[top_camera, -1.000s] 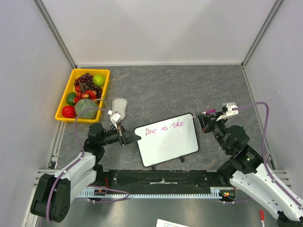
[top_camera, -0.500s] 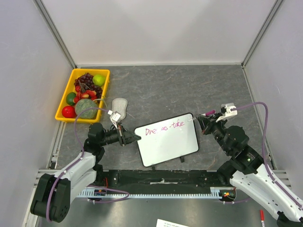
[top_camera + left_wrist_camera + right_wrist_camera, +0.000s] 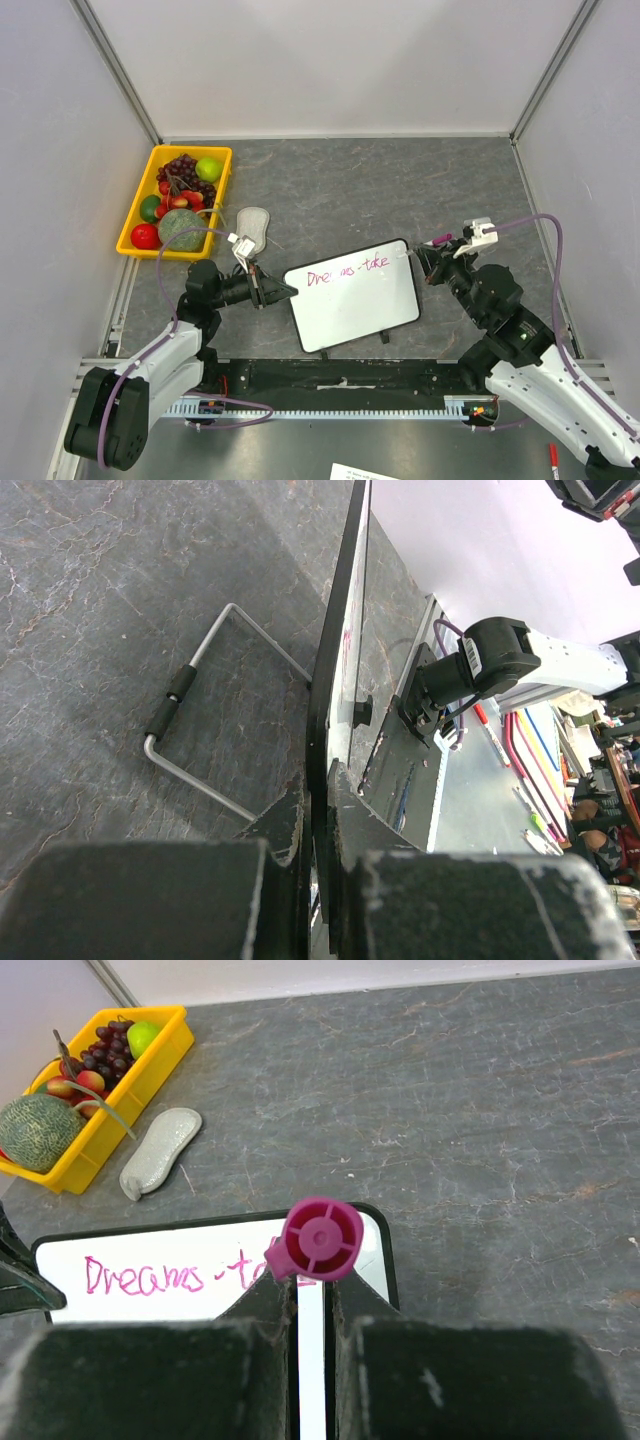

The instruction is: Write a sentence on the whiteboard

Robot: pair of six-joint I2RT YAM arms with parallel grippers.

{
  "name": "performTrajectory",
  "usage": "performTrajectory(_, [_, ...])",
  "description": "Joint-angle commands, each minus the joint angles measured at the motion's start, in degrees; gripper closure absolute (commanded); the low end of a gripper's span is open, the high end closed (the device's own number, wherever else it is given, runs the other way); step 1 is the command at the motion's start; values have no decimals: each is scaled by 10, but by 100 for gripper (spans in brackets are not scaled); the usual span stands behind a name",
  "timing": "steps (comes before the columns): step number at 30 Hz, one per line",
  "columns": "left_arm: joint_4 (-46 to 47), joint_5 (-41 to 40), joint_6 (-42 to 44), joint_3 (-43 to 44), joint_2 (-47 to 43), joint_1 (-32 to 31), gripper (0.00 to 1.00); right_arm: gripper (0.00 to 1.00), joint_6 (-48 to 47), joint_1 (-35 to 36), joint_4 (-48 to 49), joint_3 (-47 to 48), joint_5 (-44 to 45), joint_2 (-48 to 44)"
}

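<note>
Magenta marker [image 3: 322, 1238] clenched in right tool [image 3: 312, 1298], hovering by whiteboard's [image 3: 360, 305] top-right corner. Left tool [image 3: 285, 291] clamped on board's left edge. Board sits mid bench [image 3: 330, 190] btw both arms; sentence [image 3: 347, 272] starts w/ "Dreams", 1 line only.

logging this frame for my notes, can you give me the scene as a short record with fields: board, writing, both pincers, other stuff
board: small white black-framed whiteboard, between the two arms
writing: pink handwritten sentence, one line, starts "Dreams"
left pincer: shut on the whiteboard's left edge
right pincer: shut on a magenta marker, by the board's far right corner
others: yellow plastic tray of fruit; grey oval eraser pad
</note>
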Motion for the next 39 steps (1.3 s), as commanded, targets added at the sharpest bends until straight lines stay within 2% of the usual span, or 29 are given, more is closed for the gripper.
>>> performTrajectory(1, [12,-7,44,-2,-5,-1,98,100,-15,-2,1,4,-6,6])
performTrajectory(39, [15,-7,43,-3,-3,0,98,100,-22,-1,42,22,-76,44])
